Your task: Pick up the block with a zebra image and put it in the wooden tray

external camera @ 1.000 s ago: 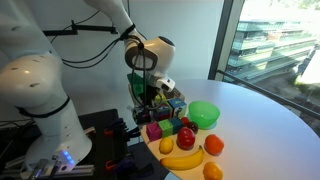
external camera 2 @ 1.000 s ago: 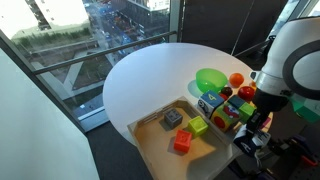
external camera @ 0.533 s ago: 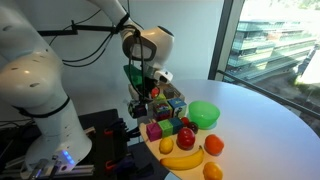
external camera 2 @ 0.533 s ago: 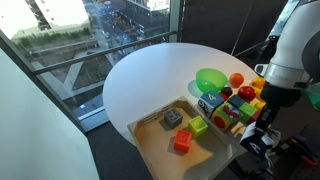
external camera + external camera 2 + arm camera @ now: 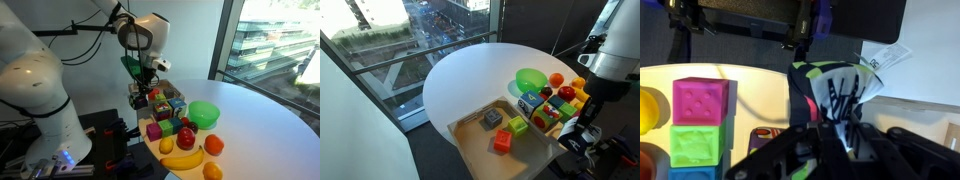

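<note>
My gripper (image 5: pixel 836 138) is shut on the zebra block (image 5: pixel 836 88), a cube with black and white stripes on green, and holds it in the air. In an exterior view the gripper (image 5: pixel 141 96) hangs just left of a cluster of coloured blocks (image 5: pixel 166 103). The wooden tray (image 5: pixel 466 132) lies at the table's near edge and holds a grey cube (image 5: pixel 492 117), a green cube (image 5: pixel 518 126) and a red cube (image 5: pixel 502 143). In that view the gripper (image 5: pixel 586 112) is at the left end of the tray, beyond the blocks.
A green bowl (image 5: pixel 204 114) stands by the blocks; it also shows in the other exterior view (image 5: pixel 530 78). A banana (image 5: pixel 182 158), red and orange fruit (image 5: pixel 213 145) and purple blocks (image 5: pixel 155 130) lie in front. Pink (image 5: pixel 700 100) and green (image 5: pixel 695 145) blocks sit below the wrist.
The arm has risen and shifted slightly away from the block cluster, lifting the gripper with the zebra block in it.
</note>
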Controlling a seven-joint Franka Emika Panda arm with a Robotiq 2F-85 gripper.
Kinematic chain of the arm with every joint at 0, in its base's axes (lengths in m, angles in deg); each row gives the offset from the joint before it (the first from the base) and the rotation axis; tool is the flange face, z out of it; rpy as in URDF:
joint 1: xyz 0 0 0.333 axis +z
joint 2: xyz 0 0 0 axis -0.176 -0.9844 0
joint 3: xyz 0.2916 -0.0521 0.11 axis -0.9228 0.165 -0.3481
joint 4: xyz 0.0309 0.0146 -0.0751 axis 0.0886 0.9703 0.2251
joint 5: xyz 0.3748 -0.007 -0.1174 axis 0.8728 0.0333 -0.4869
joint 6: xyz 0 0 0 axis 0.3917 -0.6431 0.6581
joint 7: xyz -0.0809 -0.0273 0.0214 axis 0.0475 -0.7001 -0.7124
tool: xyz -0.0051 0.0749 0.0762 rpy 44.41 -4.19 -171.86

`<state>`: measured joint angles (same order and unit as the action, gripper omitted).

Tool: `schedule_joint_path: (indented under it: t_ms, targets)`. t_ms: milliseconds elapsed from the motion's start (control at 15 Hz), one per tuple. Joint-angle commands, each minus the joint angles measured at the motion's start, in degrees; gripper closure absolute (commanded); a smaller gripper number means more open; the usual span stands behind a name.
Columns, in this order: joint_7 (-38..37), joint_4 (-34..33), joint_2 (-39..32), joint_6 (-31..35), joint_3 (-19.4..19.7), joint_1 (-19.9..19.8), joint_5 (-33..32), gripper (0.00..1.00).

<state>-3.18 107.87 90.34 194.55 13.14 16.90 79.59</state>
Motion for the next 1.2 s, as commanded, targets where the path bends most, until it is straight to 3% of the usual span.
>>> schedule_joint_path:
  t_ms: [0, 600, 667, 800, 1133]
  targets:
    - [-2.51, -0.81, 0.34, 0.75, -1.61, 1.98, 1.92, 0.93]
    - [-9.39, -5.10, -5.01, 9.84, -5.74, 4.83, 1.76, 0.91]
    - [-10.25, -5.54, -5.69, 10.53, -6.11, 4.70, 1.42, 0.58]
    - [-11.40, -5.98, -6.65, 11.52, -6.56, 4.41, 0.83, 0.56]
    - [-14.00, -6.21, -8.02, 12.22, -6.74, 3.46, -0.62, 0.17]
